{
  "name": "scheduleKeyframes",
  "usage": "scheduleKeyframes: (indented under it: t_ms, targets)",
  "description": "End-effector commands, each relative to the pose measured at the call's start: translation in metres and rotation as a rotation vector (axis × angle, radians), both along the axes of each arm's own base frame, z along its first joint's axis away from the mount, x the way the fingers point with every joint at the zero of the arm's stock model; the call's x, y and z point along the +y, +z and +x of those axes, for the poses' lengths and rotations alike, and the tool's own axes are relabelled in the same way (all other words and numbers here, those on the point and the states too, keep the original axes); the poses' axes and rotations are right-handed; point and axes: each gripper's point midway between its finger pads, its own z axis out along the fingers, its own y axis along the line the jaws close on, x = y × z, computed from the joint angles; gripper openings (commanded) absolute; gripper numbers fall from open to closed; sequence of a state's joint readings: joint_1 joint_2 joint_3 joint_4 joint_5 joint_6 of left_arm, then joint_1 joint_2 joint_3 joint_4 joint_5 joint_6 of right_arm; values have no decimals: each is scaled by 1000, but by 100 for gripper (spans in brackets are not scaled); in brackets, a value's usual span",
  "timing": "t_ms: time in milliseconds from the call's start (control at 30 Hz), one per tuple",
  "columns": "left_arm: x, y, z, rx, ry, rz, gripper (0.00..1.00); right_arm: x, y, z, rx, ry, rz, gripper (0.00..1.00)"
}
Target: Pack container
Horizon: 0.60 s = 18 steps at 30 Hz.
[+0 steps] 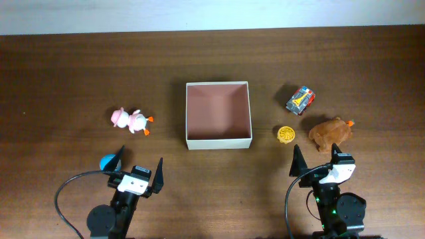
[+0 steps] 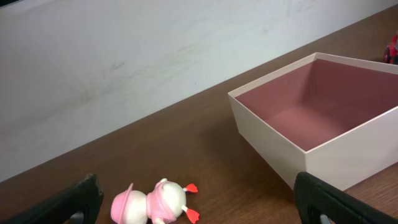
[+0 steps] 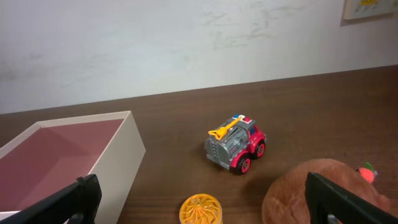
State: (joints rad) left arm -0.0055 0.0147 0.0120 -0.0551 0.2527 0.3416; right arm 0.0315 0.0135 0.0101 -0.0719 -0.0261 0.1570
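1. Bearings: you read the clock on the overhead view, centred on the container, with 12 o'clock at the far edge of the table (image 1: 66, 66).
2. The container (image 1: 219, 142) sits upright near the middle of the table. Its top is open and its whole reddish-brown floor shows. Nothing touches its white walls.
3. The left gripper (image 1: 139, 159) hangs at 8 o'clock, well apart from the container. Its fingers are spread wide and hold nothing. Its wrist view shows the container's near corner (image 2: 273, 143) ahead and to the right.
4. The right gripper (image 1: 316, 156) hangs at 4 o'clock. Its fingers are also spread wide and hold nothing.
5. The pink duck toy (image 1: 133, 120) lies on its side at 9 o'clock, well apart from the container, with its orange feet toward the box. In the left wrist view it lies low between the two fingers (image 2: 152, 202).
6. A blue round object (image 1: 107, 161) lies just beside the left gripper's outer finger, which partly hides it. You cannot tell what it is.
7. The toy truck (image 1: 301, 99) stands on its wheels between 2 and 3 o'clock, clear of the container.
8. The yellow disc (image 1: 285, 134) lies flat between 3 and 4 o'clock, near the container's right wall.
9. The brown plush toy (image 1: 330, 133) lies just beyond the disc on the same bearing. An orange part shows at its outer end. The right gripper's outer finger is close beside it, and you cannot tell whether they touch.
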Motion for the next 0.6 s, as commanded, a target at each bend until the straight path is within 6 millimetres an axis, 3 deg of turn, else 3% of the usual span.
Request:
scheduleKeyframes:
  t_ms: [0,567]
  targets:
    - [2,-1,0,-2,10,5,100,-4,-2,0,2,-18,0,100]
    - [2,-1,0,-1,10,5,100,-4,-2,0,2,-18,0,99]
